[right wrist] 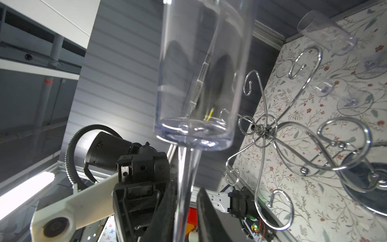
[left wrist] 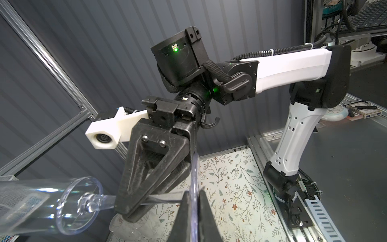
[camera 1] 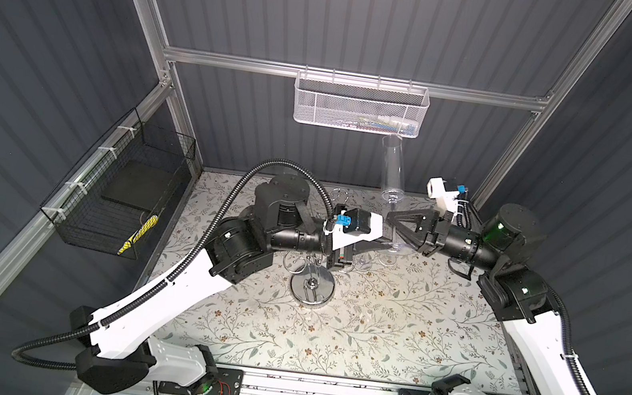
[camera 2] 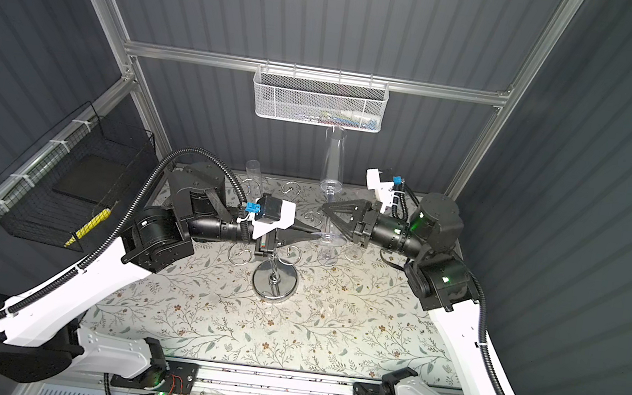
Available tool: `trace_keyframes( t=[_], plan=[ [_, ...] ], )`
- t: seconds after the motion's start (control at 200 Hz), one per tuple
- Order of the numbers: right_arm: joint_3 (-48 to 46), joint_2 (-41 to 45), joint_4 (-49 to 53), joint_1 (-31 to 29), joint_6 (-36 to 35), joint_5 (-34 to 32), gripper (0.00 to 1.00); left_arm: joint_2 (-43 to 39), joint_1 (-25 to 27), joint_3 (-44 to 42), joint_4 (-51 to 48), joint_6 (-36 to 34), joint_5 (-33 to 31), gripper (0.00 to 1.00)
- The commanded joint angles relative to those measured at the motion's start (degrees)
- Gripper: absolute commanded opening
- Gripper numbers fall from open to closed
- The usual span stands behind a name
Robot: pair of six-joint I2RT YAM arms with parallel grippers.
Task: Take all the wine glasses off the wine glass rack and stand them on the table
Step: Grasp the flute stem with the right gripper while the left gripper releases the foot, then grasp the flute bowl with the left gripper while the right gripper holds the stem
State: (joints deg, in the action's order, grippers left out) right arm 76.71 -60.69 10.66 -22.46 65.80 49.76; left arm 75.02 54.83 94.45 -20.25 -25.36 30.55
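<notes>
Evidently this was a handover. The left end effector (left wrist: 193, 211) was clamped on the foot rim of the wine glass (camera 1: 391, 171), which hung in the air near the wine glass rack (camera 1: 312, 286), seemingly off its hooks. The right end effector (right wrist: 186, 211) had its jaws either side of the stem; whether they pinched it could not be told. That stem grip needed seating squarely before the left let go, keeping the bowl away from the curled hooks.
</notes>
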Motion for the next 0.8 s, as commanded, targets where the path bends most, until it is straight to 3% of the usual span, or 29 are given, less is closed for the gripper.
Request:
trace_keyframes(
  t=[0.0, 0.115, 0.215, 0.3, 0.53, 0.665, 0.795],
  plan=[
    [-0.75, 0.39, -2.28, 0.18, -0.17, 0.96, 0.15, 0.39, 0.51, 1.70, 1.02, -1.54, -0.10, 0.00],
    [-1.34, 0.71, -3.56, 0.16, -0.34, 0.78, 0.10, 0.47, 0.52, 1.70, 0.43, -1.53, -0.45, 0.00],
    [-1.70, 1.09, -4.15, 0.21, -0.56, 0.43, 0.00, 0.28, 0.49, 1.27, 0.62, -1.35, -1.24, 0.00],
    [-1.89, 1.27, -4.15, 0.22, -0.95, 0.19, 0.00, -0.36, 0.51, 0.16, 1.83, -1.00, -1.89, 0.00],
    [-0.24, 2.04, -0.19, 0.22, -6.06, -1.87, 0.00, -3.78, 0.54, -4.19, 5.39, 2.53, -4.35, 0.52],
    [5.08, 3.31, 11.16, 0.24, -19.97, -9.19, 0.00, -6.91, 0.52, -7.08, 8.03, 8.48, -7.76, 0.79],
    [6.09, 6.08, 20.72, 0.13, -33.94, -18.88, 0.00, -9.79, 0.46, -10.20, 13.33, 18.33, -15.15, 0.91]
  ],
)
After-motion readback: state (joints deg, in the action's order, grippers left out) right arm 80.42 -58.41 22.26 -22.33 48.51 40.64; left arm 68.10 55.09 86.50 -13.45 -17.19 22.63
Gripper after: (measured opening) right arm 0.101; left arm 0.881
